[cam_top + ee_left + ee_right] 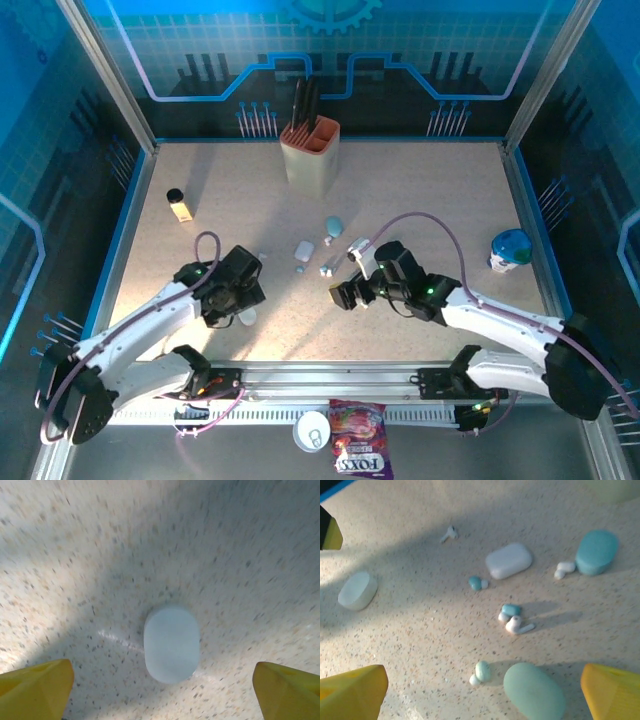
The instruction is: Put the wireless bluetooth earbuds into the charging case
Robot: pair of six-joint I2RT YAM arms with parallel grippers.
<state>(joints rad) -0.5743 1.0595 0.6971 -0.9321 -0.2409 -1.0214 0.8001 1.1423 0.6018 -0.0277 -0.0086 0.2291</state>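
Left tool (160, 692) spread wide, straddling a pale blue-white pebble-shaped plastic case (171, 644) and touching nothing. The case's long axis lies crosswise to my closing line, so the fingers would meet its long sides. Lid shut, contents hidden. Right tool (481, 695) is also spread and is the nearer to the small white and teal plastic earbuds (512, 617). They lie loose on the speckled tabletop (420, 640) just ahead, by a shut teal pebble-shaped case (534, 692).

The table (440, 200) is beige with dark speckles. One case (171, 644) is pale blue, another case (509, 560) white, a third case (596, 551) teal, a fourth case (534, 692) mint green. The earbuds (515, 625) are white and teal. The knife block (311, 152) is beige outside and orange inside. The sweet bag (360, 452) is purple and pink.
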